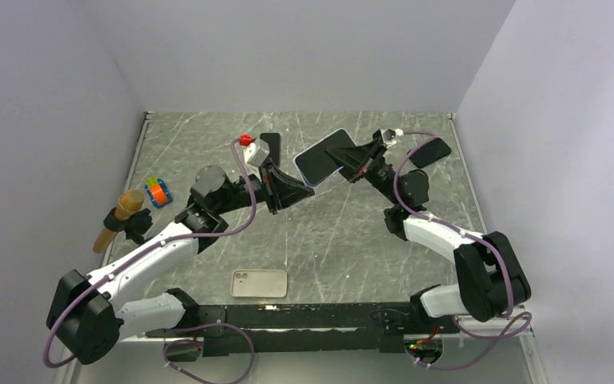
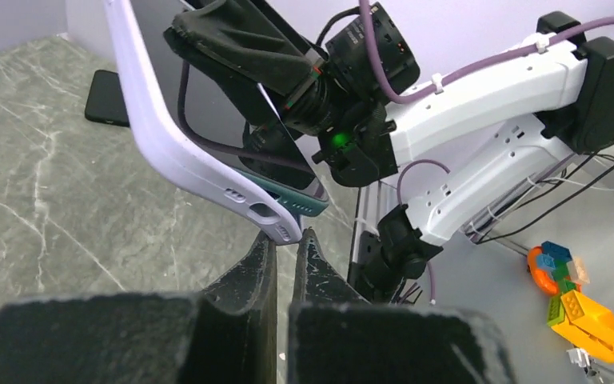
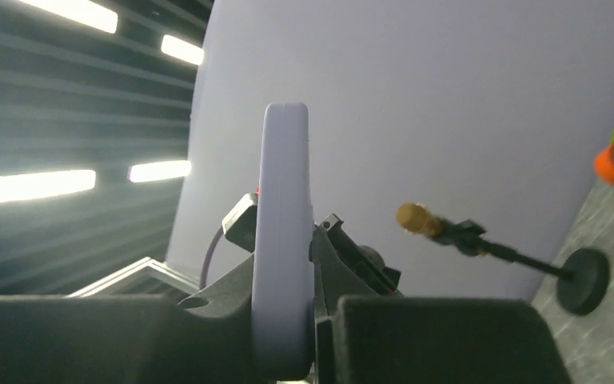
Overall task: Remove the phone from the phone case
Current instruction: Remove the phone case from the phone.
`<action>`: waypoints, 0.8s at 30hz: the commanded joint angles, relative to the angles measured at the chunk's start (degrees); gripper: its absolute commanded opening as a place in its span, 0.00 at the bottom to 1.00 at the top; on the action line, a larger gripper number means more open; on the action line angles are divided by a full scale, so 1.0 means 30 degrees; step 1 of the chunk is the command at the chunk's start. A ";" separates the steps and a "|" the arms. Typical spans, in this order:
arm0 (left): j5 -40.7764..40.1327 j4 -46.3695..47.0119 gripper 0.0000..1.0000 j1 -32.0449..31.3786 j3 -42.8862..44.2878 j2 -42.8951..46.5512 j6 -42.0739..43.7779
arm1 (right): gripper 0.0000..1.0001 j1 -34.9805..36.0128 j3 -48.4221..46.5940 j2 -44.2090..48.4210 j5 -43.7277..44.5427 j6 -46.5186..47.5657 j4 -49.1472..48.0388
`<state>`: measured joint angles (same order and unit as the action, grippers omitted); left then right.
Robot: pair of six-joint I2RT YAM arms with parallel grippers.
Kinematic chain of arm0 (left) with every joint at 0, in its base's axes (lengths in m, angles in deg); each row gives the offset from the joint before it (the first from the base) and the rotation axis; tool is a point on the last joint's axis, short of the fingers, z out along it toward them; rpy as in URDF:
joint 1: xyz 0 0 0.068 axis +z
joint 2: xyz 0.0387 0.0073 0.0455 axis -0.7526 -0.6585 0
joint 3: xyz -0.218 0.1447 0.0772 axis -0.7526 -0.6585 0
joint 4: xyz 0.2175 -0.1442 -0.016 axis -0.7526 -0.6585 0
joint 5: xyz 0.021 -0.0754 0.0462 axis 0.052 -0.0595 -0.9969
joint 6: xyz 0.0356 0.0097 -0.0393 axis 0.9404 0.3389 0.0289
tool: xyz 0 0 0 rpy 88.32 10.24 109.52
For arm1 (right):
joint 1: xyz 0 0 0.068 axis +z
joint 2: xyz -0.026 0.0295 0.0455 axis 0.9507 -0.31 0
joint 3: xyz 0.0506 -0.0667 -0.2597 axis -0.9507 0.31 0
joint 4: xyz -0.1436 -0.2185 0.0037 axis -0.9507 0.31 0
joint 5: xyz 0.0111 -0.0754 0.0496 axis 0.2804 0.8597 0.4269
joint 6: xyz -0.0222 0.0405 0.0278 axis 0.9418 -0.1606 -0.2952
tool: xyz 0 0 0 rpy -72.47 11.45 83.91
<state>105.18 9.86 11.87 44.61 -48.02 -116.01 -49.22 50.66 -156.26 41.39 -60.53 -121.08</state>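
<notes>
On the grey marbled table [image 1: 320,240] we see a beige phone case [image 1: 260,282] lying flat near the front edge, its camera cutout to the left. A black phone [image 1: 432,152] lies flat near the far right corner. By the left edge a brown cylinder [image 1: 130,202] sits clamped in a black stand [image 1: 128,221], with a small toy of coloured blocks [image 1: 157,192] just beside it, and plain pale walls [image 1: 304,48] close the table in on three sides.

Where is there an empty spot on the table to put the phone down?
The table's middle, past the beige phone, is bare. So is the far left corner. Crowded: the left edge, with toy and mic stand; a dark phone far right.
</notes>
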 commanded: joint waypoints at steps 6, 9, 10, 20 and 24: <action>-0.2300 -0.4410 0.00 0.1016 0.1399 -0.1550 -0.0223 | 0.00 0.0651 -0.0818 -0.0203 -0.2336 -0.6150 -0.7299; -0.1001 -0.1915 0.00 0.0952 0.0582 -0.1141 -0.1682 | 0.00 0.0139 -0.0784 0.0085 -0.3031 -0.4247 -0.5640; -0.0506 -0.1667 0.00 0.0924 0.0488 -0.0868 -0.1737 | 0.00 -0.0127 -0.0723 0.0244 -0.3175 -0.3061 -0.4889; 0.2008 -0.6415 0.83 0.0970 0.0476 0.4026 0.0653 | 0.00 -0.2350 -0.1317 0.0821 -0.5912 0.1197 -0.2005; 0.3113 -0.6180 0.66 0.1580 0.1100 0.4240 -0.0809 | 0.00 -0.2399 -0.2325 0.0088 -0.7753 0.0199 -0.3587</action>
<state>109.88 -8.08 15.04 45.66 -35.30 -116.31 -56.32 48.97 -155.74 23.66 -59.33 -124.42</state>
